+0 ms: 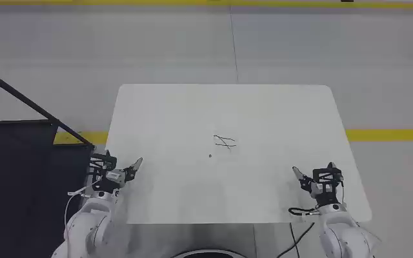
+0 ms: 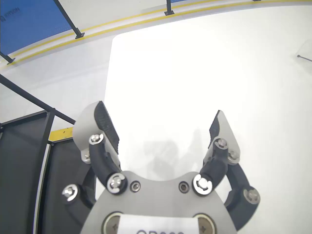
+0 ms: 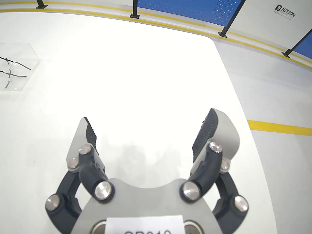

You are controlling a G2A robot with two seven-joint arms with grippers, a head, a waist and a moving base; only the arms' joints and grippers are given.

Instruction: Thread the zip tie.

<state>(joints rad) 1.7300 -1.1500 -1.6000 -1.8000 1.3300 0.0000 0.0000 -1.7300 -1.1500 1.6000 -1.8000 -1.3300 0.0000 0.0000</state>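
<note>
Near the middle of the white table [image 1: 168,116], the black zip tie [image 1: 224,142] is laid on a clear sheet [image 3: 24,52], well apart from both claws. By the near edge, the left gripper [image 2: 159,109] and the right gripper [image 3: 149,115] are held wide open, and nothing is gripped by either.

Smooth, matt white worktop [image 1: 193,116]. Thin black plastic zip ties [image 1: 224,142], lying on a clear, glossy plastic-looking sheet [image 3: 24,57] mid-worktop. On left gripper [image 2: 159,108] and right gripper [image 3: 148,114]: satin grey metal jaws, black ribbed matt pads [image 2: 107,125], matt black plastic links [image 2: 214,169], shiny metal screws [image 2: 201,183].
</note>
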